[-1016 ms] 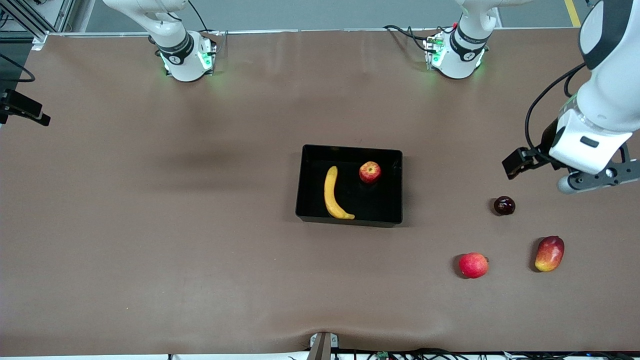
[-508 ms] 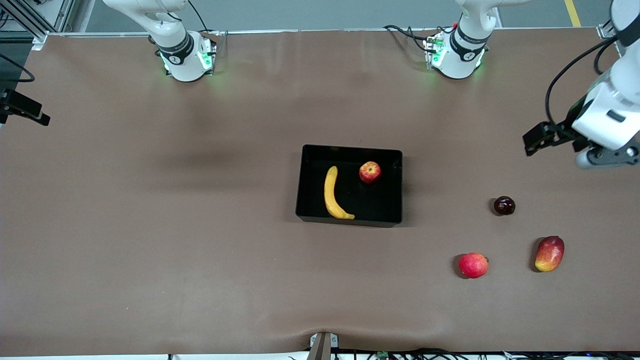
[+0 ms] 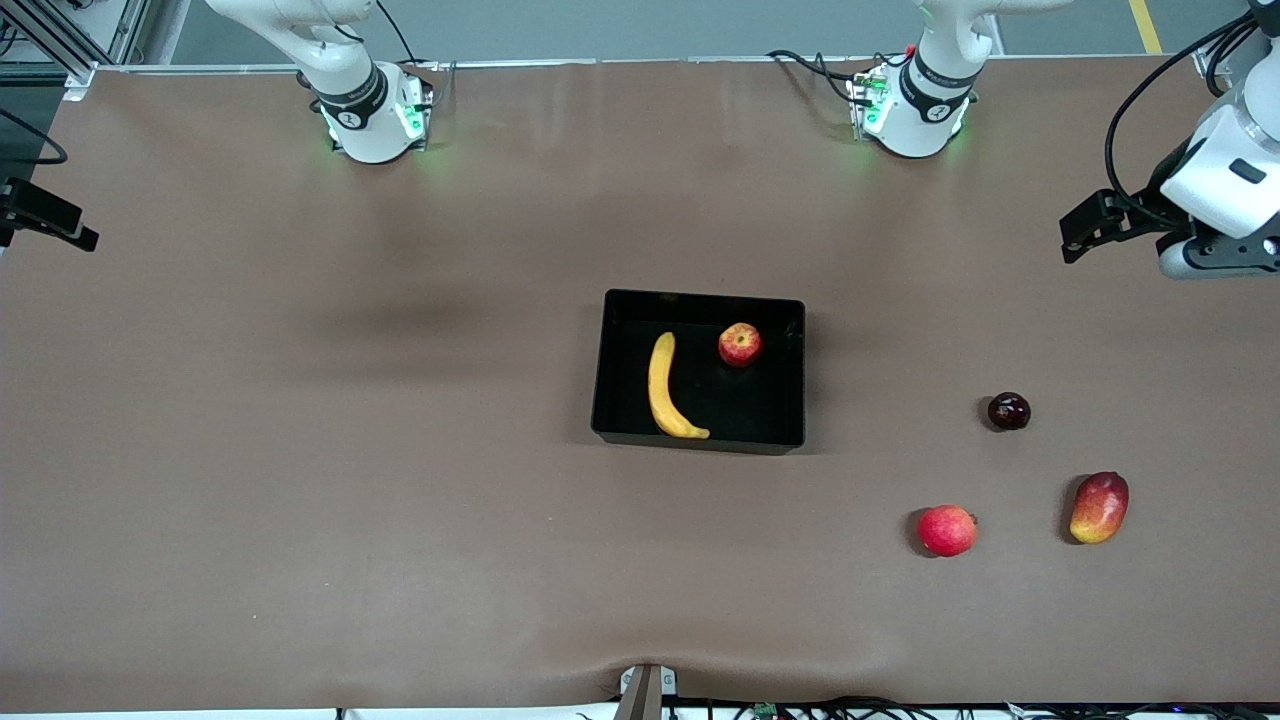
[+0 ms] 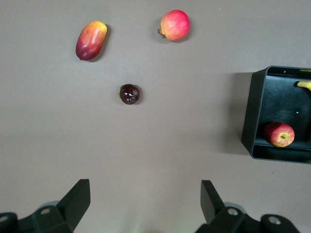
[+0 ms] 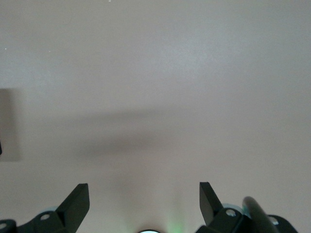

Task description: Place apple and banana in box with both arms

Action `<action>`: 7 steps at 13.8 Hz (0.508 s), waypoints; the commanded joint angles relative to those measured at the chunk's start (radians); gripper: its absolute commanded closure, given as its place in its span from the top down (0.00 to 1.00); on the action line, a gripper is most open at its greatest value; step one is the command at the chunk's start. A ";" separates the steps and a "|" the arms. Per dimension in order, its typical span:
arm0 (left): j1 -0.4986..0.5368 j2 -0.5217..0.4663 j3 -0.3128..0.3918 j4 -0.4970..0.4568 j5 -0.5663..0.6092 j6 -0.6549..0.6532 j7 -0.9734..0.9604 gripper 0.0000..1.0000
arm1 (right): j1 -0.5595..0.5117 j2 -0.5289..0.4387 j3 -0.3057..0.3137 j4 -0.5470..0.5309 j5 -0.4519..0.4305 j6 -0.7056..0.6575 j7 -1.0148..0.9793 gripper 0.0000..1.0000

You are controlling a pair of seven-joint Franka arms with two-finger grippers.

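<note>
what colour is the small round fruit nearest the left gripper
Very dark maroon fruit, clearest in the left wrist view.

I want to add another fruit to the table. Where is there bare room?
The table is bare from the box toward the right arm's end. It is crowded at the left arm's end: plum, pink fruit, mango.

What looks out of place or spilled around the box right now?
Nothing stands out. The banana and apple lie apart inside the box, which sits flat. Both grippers, left and right, are open and hold nothing.
</note>
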 commanded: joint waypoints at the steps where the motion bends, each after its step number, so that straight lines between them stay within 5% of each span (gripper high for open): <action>1: -0.002 -0.017 0.009 -0.019 -0.039 0.009 0.020 1.00 | -0.021 0.000 0.013 0.011 0.001 -0.008 -0.014 1.00; 7: 0.001 0.008 0.009 0.021 -0.041 0.009 0.020 1.00 | -0.013 -0.001 0.016 0.022 -0.001 -0.008 -0.013 1.00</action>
